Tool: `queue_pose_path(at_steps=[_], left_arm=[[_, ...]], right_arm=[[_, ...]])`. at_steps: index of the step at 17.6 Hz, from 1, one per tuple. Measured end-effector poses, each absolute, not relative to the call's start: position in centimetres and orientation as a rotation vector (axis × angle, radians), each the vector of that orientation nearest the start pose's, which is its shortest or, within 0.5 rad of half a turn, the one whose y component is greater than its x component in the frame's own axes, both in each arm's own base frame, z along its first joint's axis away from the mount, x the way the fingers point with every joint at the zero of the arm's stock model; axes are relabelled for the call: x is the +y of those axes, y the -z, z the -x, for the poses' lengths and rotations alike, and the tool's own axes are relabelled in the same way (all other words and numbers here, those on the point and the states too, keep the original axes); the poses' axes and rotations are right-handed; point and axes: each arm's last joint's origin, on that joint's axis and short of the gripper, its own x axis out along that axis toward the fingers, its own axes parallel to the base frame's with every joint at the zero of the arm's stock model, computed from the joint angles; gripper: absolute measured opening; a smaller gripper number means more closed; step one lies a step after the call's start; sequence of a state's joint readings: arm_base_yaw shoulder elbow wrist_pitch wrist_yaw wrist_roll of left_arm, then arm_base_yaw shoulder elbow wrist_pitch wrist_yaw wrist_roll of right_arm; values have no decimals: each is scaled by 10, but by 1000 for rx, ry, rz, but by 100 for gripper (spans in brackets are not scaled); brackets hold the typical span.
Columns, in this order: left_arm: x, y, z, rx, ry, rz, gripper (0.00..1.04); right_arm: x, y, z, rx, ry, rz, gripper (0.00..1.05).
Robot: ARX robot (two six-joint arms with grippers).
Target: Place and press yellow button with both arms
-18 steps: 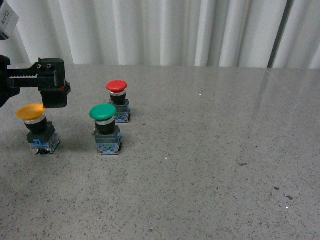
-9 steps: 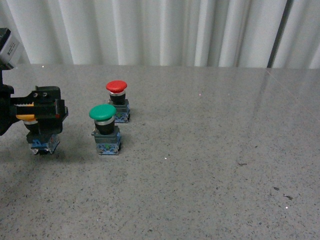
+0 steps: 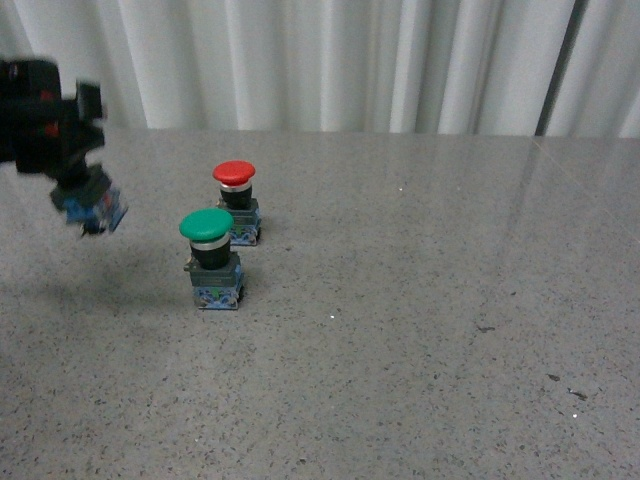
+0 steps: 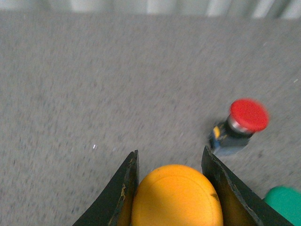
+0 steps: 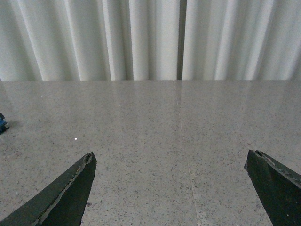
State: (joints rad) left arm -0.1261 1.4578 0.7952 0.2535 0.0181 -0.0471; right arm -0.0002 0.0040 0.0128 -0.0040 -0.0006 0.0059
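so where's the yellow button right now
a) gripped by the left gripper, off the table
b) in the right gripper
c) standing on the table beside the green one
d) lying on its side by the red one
a: the left wrist view shows the yellow button clamped in the left gripper, and in the front view its blue base hangs above the table.

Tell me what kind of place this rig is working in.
Likely a lab test bench: a speckled grey tabletop, a white pleated curtain as backdrop, and loose props only, the red button and green button standing, the yellow button held off it.
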Motion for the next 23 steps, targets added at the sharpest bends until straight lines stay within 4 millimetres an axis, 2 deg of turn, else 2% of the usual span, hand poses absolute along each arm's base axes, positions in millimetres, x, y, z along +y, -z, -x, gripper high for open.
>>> queue_pose_path(at_steps=[2, 4, 5, 8, 11, 13, 17, 23], left_arm=[[-63, -259, -315, 332, 188, 12, 34], [-96, -279, -324, 298, 258, -2, 34], [-113, -283, -329, 291, 293, -7, 34], [-170, -272, -342, 347, 401, -30, 34], [-215, -252, -348, 394, 455, -43, 34], [-233, -239, -348, 420, 464, -43, 34], [-253, -204, -349, 488, 473, -28, 34], [-260, -184, -339, 517, 379, 33, 34]], right_arm=[[0, -167, -97, -5, 0, -6, 98], [0, -167, -97, -5, 0, -6, 98], [0, -167, -97, -4, 0, -6, 98], [0, -167, -97, -4, 0, -6, 98], [0, -167, -97, -4, 0, -6, 98], [0, -167, -97, -4, 0, -6, 98], [0, -167, -97, -4, 0, -6, 98], [0, -167, -97, -5, 0, -6, 98]])
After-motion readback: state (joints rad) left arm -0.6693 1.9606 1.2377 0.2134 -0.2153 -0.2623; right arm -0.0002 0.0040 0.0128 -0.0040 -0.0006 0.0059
